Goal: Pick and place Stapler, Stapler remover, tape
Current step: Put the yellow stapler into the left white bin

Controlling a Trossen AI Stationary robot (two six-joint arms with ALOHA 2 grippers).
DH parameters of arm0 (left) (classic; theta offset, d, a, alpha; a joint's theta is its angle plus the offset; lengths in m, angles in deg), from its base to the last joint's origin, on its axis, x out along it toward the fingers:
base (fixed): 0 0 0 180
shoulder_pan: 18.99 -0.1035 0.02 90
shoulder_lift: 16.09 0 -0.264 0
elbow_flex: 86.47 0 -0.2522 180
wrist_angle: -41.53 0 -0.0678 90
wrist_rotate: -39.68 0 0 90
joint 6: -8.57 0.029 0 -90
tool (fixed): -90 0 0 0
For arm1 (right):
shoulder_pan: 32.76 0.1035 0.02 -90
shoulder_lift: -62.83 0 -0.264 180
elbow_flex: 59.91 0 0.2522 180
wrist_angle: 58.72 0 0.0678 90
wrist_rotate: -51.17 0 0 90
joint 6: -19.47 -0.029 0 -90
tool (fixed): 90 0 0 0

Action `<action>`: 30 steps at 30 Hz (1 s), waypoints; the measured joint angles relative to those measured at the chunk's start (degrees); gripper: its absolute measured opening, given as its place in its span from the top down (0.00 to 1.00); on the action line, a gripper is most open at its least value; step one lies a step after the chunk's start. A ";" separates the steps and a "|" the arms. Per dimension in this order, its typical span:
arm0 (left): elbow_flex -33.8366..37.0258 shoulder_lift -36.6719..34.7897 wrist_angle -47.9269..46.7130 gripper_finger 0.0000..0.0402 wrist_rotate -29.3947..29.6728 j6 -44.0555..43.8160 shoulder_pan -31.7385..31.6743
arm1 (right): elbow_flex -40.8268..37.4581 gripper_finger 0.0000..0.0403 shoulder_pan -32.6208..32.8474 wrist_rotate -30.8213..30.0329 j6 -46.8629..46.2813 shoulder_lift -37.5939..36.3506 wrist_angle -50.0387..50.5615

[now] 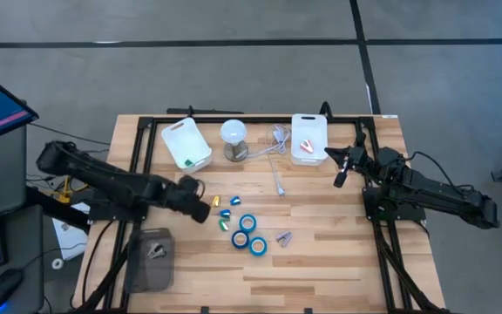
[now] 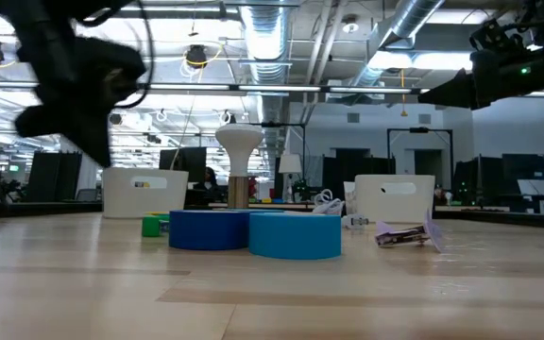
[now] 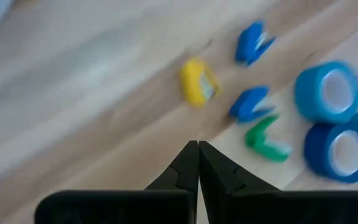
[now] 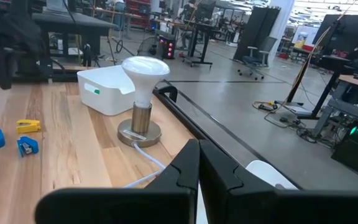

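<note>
Blue tape [image 1: 247,232] lies unlabelled beside the clenched left fingers [image 3: 198,163]; right fingers [image 4: 198,160] clenched, empty.

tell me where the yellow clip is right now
In the high view the yellow clip lies on the table left of centre, just ahead of the left gripper, with two blue clips beside it.
</note>
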 joint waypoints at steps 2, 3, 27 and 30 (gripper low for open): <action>-2.12 0.35 -0.06 0.99 0.94 4.47 -2.00 | -0.02 1.00 -0.01 -0.02 -0.27 -0.02 -0.04; -3.30 0.48 0.05 0.99 1.91 6.97 -2.67 | 0.00 1.00 0.01 -0.02 -0.27 0.00 -0.02; -8.39 8.72 3.60 0.99 3.29 50.32 -4.69 | -0.02 1.00 0.01 -0.24 0.17 -0.02 0.03; -8.37 11.33 3.97 0.99 1.75 51.76 -4.89 | -0.01 1.00 -0.03 -0.24 0.17 -0.02 0.17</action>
